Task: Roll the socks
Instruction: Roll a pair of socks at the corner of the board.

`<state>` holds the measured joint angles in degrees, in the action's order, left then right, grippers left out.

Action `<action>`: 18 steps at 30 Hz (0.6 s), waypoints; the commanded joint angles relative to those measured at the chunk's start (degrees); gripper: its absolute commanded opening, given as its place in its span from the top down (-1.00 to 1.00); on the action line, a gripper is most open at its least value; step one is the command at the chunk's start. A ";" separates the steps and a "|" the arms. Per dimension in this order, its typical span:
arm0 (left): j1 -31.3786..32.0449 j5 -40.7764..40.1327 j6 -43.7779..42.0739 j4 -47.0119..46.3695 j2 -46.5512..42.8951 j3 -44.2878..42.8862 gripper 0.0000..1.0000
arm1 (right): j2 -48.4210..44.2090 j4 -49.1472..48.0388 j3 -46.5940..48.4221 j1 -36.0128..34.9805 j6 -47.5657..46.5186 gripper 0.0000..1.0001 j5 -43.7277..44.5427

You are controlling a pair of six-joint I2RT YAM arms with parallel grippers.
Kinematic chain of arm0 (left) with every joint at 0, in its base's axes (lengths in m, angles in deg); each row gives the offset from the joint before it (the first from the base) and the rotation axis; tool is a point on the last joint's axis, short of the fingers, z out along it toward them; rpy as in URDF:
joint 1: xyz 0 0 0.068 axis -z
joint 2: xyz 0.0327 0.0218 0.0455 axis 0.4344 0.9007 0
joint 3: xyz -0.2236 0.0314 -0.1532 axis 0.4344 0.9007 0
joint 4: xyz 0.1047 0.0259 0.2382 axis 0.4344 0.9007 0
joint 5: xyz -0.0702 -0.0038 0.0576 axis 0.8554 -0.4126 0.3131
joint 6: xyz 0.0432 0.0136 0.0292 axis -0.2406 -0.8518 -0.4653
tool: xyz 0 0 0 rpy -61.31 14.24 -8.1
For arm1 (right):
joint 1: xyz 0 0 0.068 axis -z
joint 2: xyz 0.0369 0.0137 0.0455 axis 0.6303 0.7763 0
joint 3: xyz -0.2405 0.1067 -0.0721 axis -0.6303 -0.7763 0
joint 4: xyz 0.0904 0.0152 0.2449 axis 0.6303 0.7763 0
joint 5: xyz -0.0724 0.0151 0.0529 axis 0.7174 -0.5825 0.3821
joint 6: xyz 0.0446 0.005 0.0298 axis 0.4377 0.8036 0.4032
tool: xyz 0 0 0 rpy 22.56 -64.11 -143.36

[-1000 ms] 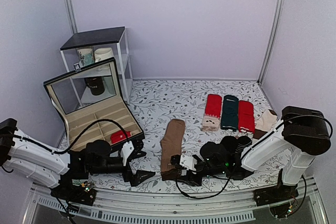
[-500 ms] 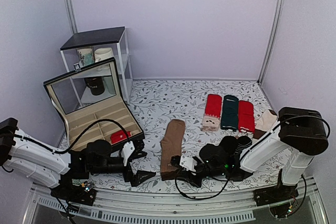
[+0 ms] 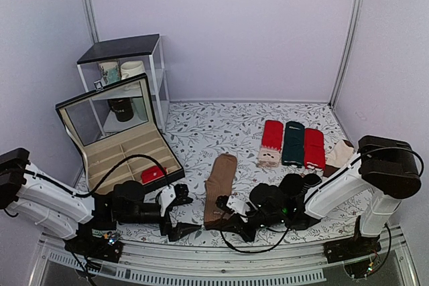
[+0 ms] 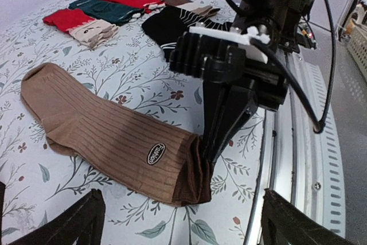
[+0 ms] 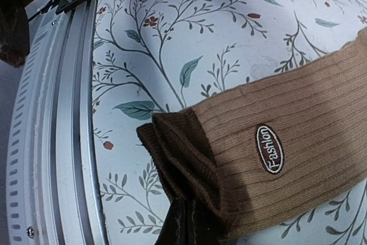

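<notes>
Gripping socks (image 4: 109, 133) at the cuff, right claw (image 4: 210, 148) clamped, left claw (image 3: 184, 216) spread apart

I can read just one word, "Fashion". It is in white letters on a small dark oval label (image 5: 269, 149) with a white rim. The label sits on the brown socks (image 5: 321, 113), close to their darker end. The right wrist camera shows it best, and the left wrist camera shows it tilted. Any words on the cups (image 3: 109, 72) on the shelf (image 3: 120, 48) are too small for me to read.
</notes>
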<state>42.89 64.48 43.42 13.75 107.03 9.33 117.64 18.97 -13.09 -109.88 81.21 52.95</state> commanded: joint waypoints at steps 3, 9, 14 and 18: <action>2.80 -0.70 -3.14 -7.76 3.68 0.20 -0.90 | -3.35 11.00 -0.77 1.49 7.28 1.00 -5.85; 6.59 -2.73 -7.06 -14.90 14.15 -0.98 -0.78 | -2.92 13.75 0.81 2.39 9.39 1.00 -7.93; 8.72 -4.41 -8.28 -16.19 22.14 -4.13 -0.56 | -1.64 15.53 2.72 2.89 9.48 1.00 -7.94; 9.48 -6.43 -9.01 -18.89 24.27 -4.40 -0.54 | -1.60 15.76 2.96 2.95 9.33 1.00 -8.36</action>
<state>50.76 60.72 36.31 -0.11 129.45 5.94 115.12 30.03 -10.49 -107.24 90.06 45.49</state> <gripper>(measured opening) 0.782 0.008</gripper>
